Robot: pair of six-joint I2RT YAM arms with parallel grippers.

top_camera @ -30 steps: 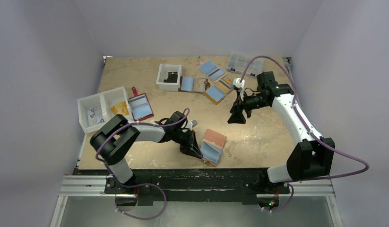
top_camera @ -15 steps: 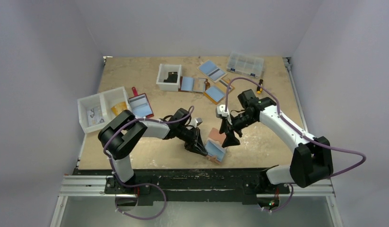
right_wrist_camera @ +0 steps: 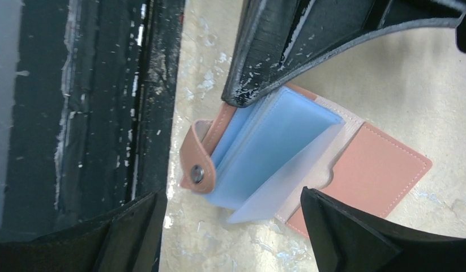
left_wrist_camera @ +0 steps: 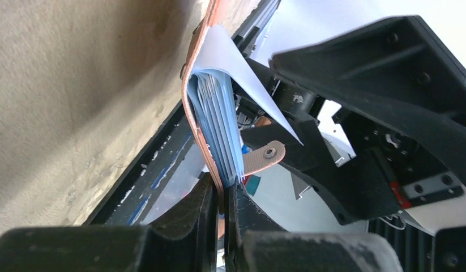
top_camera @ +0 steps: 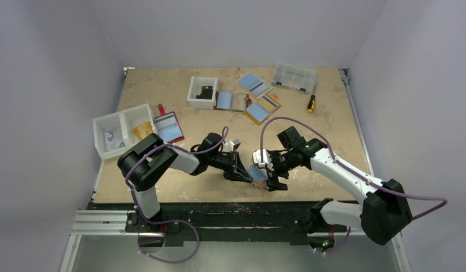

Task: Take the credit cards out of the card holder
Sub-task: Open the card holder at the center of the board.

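Note:
The card holder [top_camera: 258, 172] is a salmon-tan wallet with a snap tab [right_wrist_camera: 197, 164], held half open near the table's front edge. My left gripper [top_camera: 244, 173] is shut on one cover [left_wrist_camera: 192, 102], with the cover's edge pinched between its fingers [left_wrist_camera: 223, 195]. Light blue leaves [right_wrist_camera: 270, 144] fan out from the holder; I cannot tell whether they are credit cards or sleeves. The other cover [right_wrist_camera: 377, 170] is held up off the table. My right gripper [top_camera: 271, 175] hangs open over the holder, and its jaws [right_wrist_camera: 230, 195] straddle the blue leaves without touching them.
A dark red wallet [top_camera: 169, 127] lies beside a white two-part bin [top_camera: 124, 131] at the left. Further back are a small white bin [top_camera: 202, 92], orange wallets [top_camera: 259, 110], a clear organizer box [top_camera: 294, 76] and a screwdriver [top_camera: 311, 103]. The table's front edge [top_camera: 219, 201] is close.
My right arm swung from the back right down to the card holder while its jaws widened. The left gripper shifted the holder slightly right and kept its grip.

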